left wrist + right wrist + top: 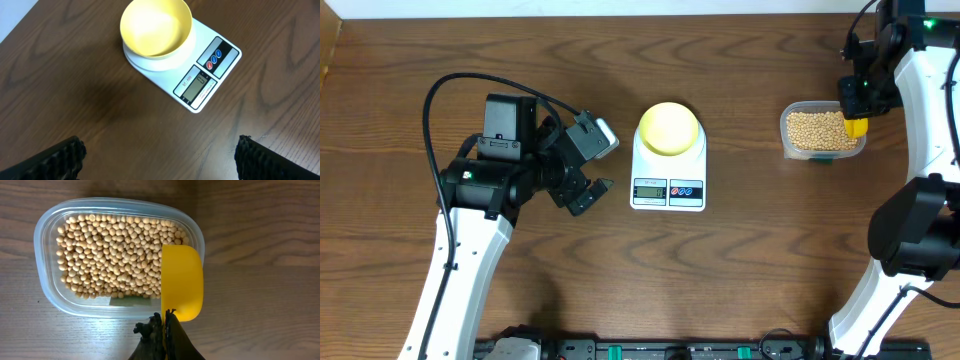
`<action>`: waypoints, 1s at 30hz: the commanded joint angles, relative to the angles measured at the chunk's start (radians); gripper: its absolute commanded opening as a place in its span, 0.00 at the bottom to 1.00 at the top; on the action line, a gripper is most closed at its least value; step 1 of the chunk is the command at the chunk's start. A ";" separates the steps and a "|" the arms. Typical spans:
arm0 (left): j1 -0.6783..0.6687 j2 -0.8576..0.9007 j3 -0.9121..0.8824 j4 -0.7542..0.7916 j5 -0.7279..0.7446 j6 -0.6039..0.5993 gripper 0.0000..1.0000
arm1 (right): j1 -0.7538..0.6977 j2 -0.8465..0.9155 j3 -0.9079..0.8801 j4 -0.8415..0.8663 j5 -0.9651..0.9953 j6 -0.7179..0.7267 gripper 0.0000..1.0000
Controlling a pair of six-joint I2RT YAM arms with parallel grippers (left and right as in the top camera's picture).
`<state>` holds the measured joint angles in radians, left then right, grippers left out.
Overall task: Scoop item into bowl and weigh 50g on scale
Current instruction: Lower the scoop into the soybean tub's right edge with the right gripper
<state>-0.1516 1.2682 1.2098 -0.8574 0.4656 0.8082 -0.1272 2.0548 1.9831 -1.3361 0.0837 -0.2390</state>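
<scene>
The pale-yellow bowl sits empty on the white scale at the table's middle. Many tan beans fill a clear plastic tub at the far right. My right gripper is shut on the handle of a bright yellow scoop, whose cup hangs over the tub's right rim. My left gripper stands wide open left of the scale, with nothing between its fingers.
The tub stands at the back right of the table. Bare wooden table lies between the scale and the tub and along the front edge. The left arm reaches in from the front left.
</scene>
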 commanded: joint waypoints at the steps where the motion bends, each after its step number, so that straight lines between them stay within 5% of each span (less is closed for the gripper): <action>1: 0.005 0.005 -0.005 -0.002 0.009 -0.009 0.97 | -0.016 0.007 0.018 0.001 0.015 -0.010 0.01; 16: 0.005 0.005 -0.005 -0.001 0.009 -0.009 0.98 | -0.034 0.010 0.017 0.062 -0.120 -0.050 0.01; 30: 0.005 0.005 -0.005 -0.002 0.009 -0.009 0.97 | -0.026 0.090 0.016 0.023 -0.046 -0.047 0.01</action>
<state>-0.1516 1.2682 1.2098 -0.8574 0.4656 0.8082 -0.1596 2.1128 1.9835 -1.3117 0.0177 -0.2737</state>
